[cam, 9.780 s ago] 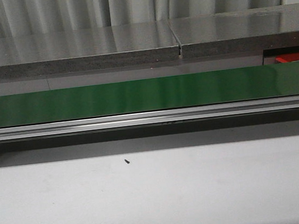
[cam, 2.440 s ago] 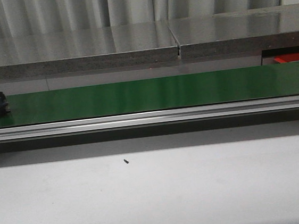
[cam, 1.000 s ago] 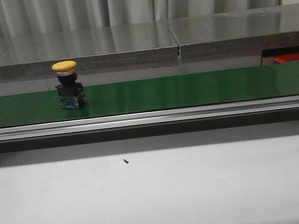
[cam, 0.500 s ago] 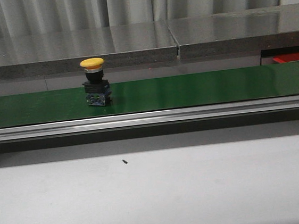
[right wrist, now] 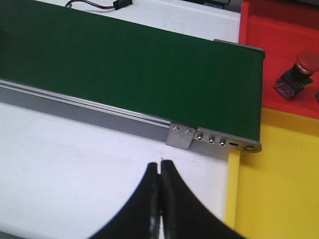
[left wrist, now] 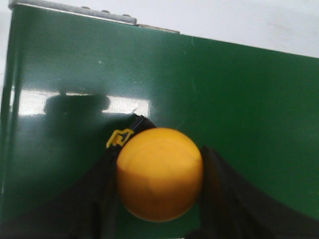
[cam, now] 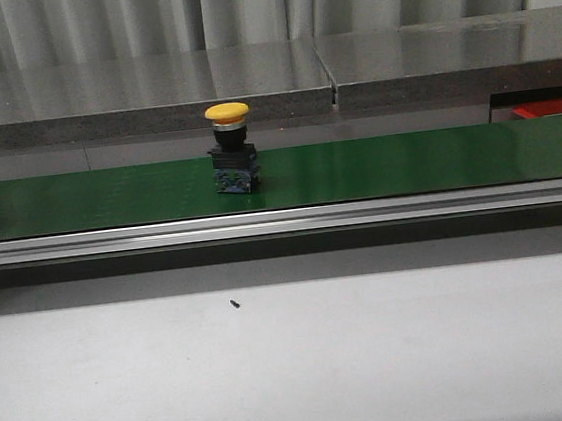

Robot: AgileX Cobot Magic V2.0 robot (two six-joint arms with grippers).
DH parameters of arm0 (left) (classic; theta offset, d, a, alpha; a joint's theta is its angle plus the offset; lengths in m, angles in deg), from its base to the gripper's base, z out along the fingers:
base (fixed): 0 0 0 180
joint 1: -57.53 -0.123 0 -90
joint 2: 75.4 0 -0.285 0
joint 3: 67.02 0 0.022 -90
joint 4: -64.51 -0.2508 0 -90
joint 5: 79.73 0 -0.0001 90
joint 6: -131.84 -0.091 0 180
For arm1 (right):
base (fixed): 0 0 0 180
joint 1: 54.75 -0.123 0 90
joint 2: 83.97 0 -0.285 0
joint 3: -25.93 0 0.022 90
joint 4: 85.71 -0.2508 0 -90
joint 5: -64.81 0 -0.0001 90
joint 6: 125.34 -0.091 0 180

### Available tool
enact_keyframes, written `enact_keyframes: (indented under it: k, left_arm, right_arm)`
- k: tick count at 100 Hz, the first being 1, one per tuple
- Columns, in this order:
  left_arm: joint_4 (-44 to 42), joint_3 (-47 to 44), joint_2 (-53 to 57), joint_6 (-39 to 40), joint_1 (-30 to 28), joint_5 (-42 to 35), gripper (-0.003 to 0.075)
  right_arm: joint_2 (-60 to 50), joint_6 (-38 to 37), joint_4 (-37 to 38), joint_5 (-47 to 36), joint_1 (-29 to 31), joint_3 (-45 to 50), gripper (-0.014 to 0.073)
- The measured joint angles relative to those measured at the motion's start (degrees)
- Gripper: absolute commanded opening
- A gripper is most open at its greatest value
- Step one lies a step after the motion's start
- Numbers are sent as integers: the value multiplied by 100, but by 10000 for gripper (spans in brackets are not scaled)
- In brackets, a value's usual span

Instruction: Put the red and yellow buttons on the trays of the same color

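Front view is showing the yellow button [cam: 231, 150] standing upright on the green conveyor belt [cam: 407, 162], now left of the belt's middle after riding rightward from the far left edge. Left wrist view is looking straight down on its yellow cap [left wrist: 159, 173], with the left gripper [left wrist: 158, 199] partly open, its dark fingers [left wrist: 97, 199] flanking the cap. Right gripper [right wrist: 160, 194] is hanging pinched together, empty, over the white table [right wrist: 75, 164] beside the yellow tray [right wrist: 276, 174] and red tray [right wrist: 279, 50], where a red button [right wrist: 299, 72] is lying
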Motion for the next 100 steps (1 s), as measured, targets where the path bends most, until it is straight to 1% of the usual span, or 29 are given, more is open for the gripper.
enact_keyframes:
  k: [4,8,9,11,12,15,16,18,19,20,23,28,32,37,42,55,74,86,100]
  left_arm:
    - [-11,0,0,0,11,0,137]
    - [-11,0,0,0,11,11,223]
    - [-11,0,0,0,21,25,256]
    - [1,0,0,-13,21,25,291]
    - [1,0,0,-12,21,37,328]
    - [1,0,0,-25,21,54,405]
    - [1,0,0,-25,21,66,445]
    - [1,0,0,-34,21,78,485]
    - [1,0,0,-38,21,79,524]
    - [-10,0,0,-47,21,96,543]
    - [-11,0,0,-58,21,110,632]
    - [-11,0,-5,-58,21,123,722]
    - [3,0,-5,-70,34,131,705]
    - [19,0,-5,-96,74,131,659]
    - [29,0,7,-172,131,116,638]
    - [40,0,272,-384,373,-57,636]
    - [99,-72,1117,-636,630,-313,634]
    - [109,-526,1769,-763,702,-643,629]
    - [99,-1601,2758,-864,702,-1266,629]
  right_arm:
    - [0,0,0,0,0,0,-68]
    - [0,0,0,0,0,0,-68]
    - [0,0,0,-4,0,0,-68]
    - [0,0,0,-4,0,0,-68]
    - [0,0,0,-4,0,0,-68]
    - [0,0,0,-4,0,0,-68]
    - [0,0,0,-4,0,0,-68]
    - [0,0,0,-4,0,0,-68]
    - [0,0,0,-4,0,0,-68]
    - [0,0,0,-4,0,0,-68]
    - [0,0,0,-4,0,0,-68]
    - [0,0,0,-4,0,0,-68]
    - [0,0,0,-4,0,0,-68]
    - [0,0,0,-4,0,0,-68]
    - [0,0,0,-4,0,0,-68]
    - [0,0,0,-13,0,0,-68]
    - [0,0,0,-13,0,0,-68]
    - [0,0,0,-13,0,0,-68]
    - [0,0,0,-13,0,0,-68]
